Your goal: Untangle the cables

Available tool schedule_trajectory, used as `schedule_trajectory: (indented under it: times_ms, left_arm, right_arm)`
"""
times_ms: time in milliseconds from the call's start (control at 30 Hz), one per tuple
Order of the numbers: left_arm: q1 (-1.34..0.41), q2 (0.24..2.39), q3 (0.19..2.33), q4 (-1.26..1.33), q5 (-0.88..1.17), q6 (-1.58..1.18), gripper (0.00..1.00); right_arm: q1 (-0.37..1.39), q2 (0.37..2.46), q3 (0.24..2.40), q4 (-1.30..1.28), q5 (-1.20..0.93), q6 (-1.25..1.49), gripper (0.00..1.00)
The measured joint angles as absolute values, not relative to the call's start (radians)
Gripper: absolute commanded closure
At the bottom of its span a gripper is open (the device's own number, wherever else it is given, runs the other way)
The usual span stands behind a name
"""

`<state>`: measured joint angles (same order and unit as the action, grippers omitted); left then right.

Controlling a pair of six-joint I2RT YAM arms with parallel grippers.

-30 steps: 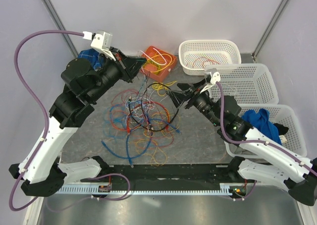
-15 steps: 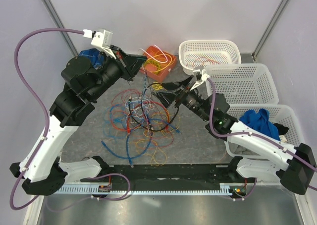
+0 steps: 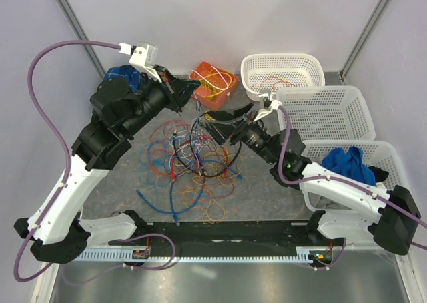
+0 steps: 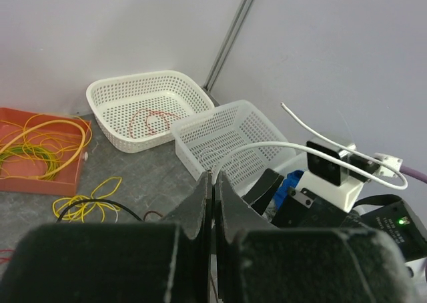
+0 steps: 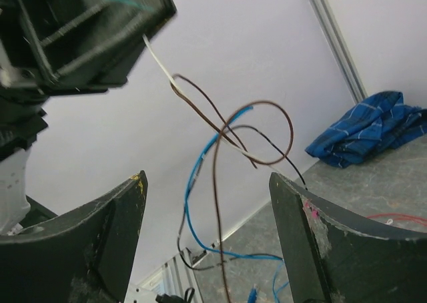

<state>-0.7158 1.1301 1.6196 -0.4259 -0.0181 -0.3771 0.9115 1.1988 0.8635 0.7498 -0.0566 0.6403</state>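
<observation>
Our left jaws pinch shut on one white cable [image 5: 214, 183], holding it and the strands tangled on it up from the cables [image 3: 197, 159] tangled on the table [image 3: 267, 189] beneath. Our right jaws gape wide and empty, those strands hanging between them, likely so we can pick one out.

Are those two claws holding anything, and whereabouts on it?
The left gripper pinches one white cable partway along; the open right gripper holds nothing.
</observation>
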Motion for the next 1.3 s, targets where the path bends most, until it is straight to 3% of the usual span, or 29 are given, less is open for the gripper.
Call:
schedule_trajectory:
  times_ms: [267, 333, 400, 533, 567, 600, 700, 1000, 1300]
  left_arm:
    - [-0.716, 1.121, 1.580, -0.425, -0.020, -0.377, 0.98]
    - [-0.716, 1.121, 1.577, -0.425, -0.020, -0.377, 0.98]
    - [-0.716, 1.121, 1.577, -0.425, -0.019, -0.377, 0.98]
    - [-0.716, 1.121, 1.576, -0.424, -0.018, -0.377, 0.98]
    - [-0.716, 1.121, 1.576, -0.424, -0.018, -0.377, 0.98]
    - [-0.716, 1.121, 1.576, -0.424, -0.018, -0.377, 0.98]
    - [-0.716, 1.119, 1.574, -0.424, -0.018, -0.377, 0.98]
    - [-0.716, 1.121, 1.597, -0.428, -0.107, -0.344, 0.98]
    - [-0.716, 1.192, 1.827, -0.413, -0.209, -0.278, 0.98]
  right_arm:
    - [0.925, 1.234, 0.936, 0.750, -0.094, 0.644, 0.19]
    - [0.938, 1.282, 0.982, 0.722, -0.112, 0.644, 0.24]
    - [0.952, 1.326, 1.015, 0.689, -0.123, 0.643, 0.35]
    - [0.975, 1.397, 1.048, 0.616, -0.126, 0.647, 0.47]
    - [0.979, 1.408, 1.048, 0.598, -0.126, 0.647, 0.54]
    - [0.982, 1.419, 1.048, 0.580, -0.125, 0.648, 0.74]
    - [0.987, 1.434, 1.048, 0.541, -0.115, 0.646, 0.97]
    - [0.987, 1.369, 0.929, 0.507, -0.052, 0.620, 1.00]
    - [0.987, 1.360, 0.710, 0.425, 0.048, 0.606, 1.00]
